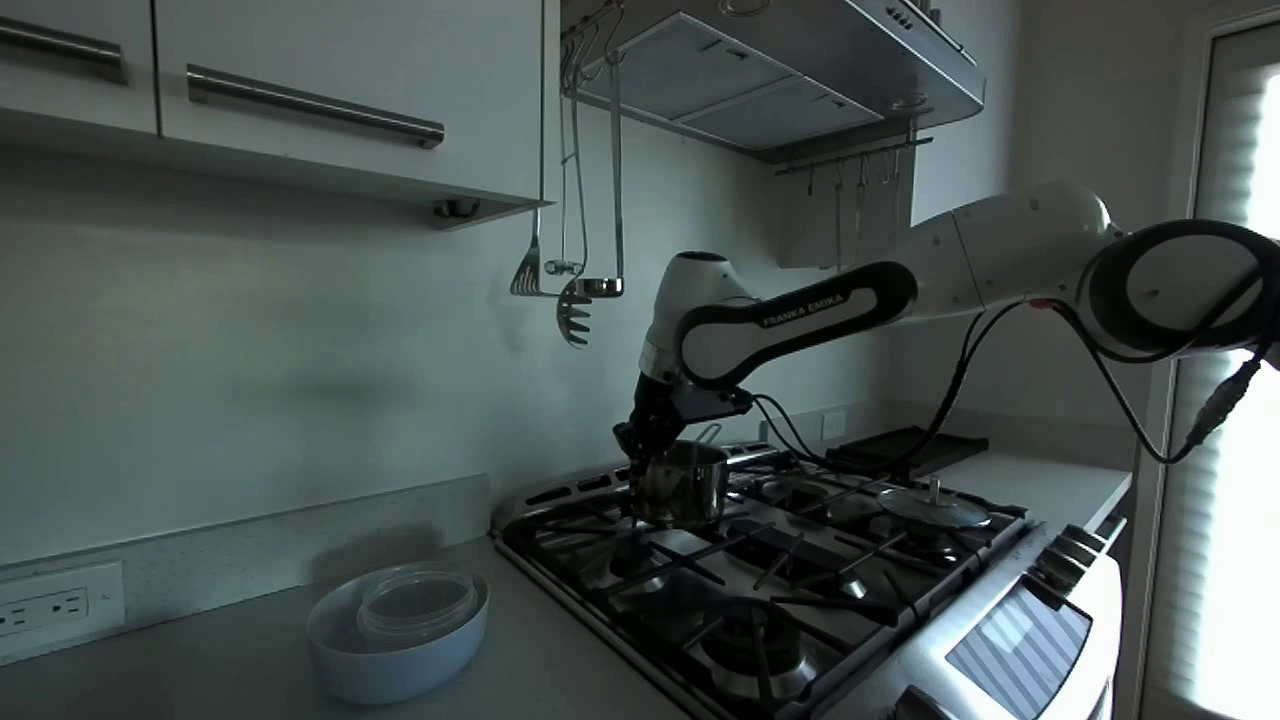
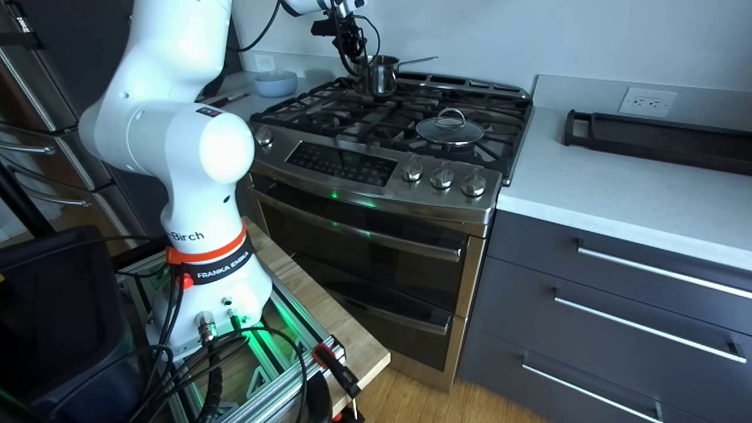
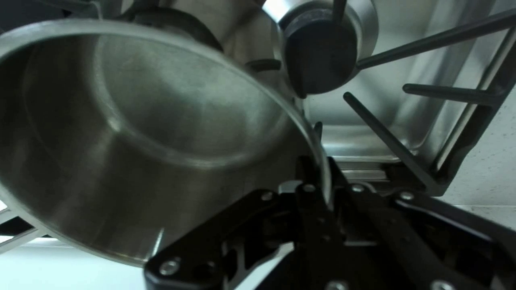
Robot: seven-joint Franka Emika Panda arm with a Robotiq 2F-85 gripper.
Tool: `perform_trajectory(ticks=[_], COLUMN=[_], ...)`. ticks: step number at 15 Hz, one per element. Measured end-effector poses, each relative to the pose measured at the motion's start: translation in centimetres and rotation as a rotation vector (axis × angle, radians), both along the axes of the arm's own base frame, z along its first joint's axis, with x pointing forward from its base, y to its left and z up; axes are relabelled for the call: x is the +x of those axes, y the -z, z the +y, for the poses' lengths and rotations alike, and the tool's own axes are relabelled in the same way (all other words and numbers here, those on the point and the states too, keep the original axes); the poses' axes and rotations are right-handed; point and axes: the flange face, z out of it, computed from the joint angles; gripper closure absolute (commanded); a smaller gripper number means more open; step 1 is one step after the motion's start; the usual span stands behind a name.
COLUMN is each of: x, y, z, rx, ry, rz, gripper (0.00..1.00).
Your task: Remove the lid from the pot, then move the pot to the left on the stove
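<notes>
The steel pot (image 1: 692,490) is over the back burners of the stove (image 1: 930,655); it also shows in an exterior view (image 2: 383,76), its handle pointing right there. Whether it rests on the grates or hangs just above, I cannot tell. The pot (image 3: 181,189) is empty and uncovered in the wrist view. My gripper (image 3: 320,163) is shut on the pot's rim, one finger inside and one outside. In both exterior views the fingertips are mostly hidden. The lid (image 2: 449,132), glass with a metal rim and handle, lies on a front burner's grate, apart from the pot; it also shows here (image 1: 933,507).
A pale bowl (image 1: 400,672) with a clear container (image 1: 420,605) inside stands on the counter beside the stove. A flat dark tray (image 2: 664,138) lies on the opposite counter. Utensils (image 1: 600,288) hang from the hood (image 1: 900,70) above. Cast-iron grates (image 3: 387,137) surround the pot.
</notes>
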Motion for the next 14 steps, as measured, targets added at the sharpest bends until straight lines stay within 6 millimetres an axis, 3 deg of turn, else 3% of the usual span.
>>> perform_trajectory(ticks=[14], x=[-1.8], y=[-0.3], z=[2.6], rx=[0.021], ry=[0.007], rz=[0.033], gripper=[0.98])
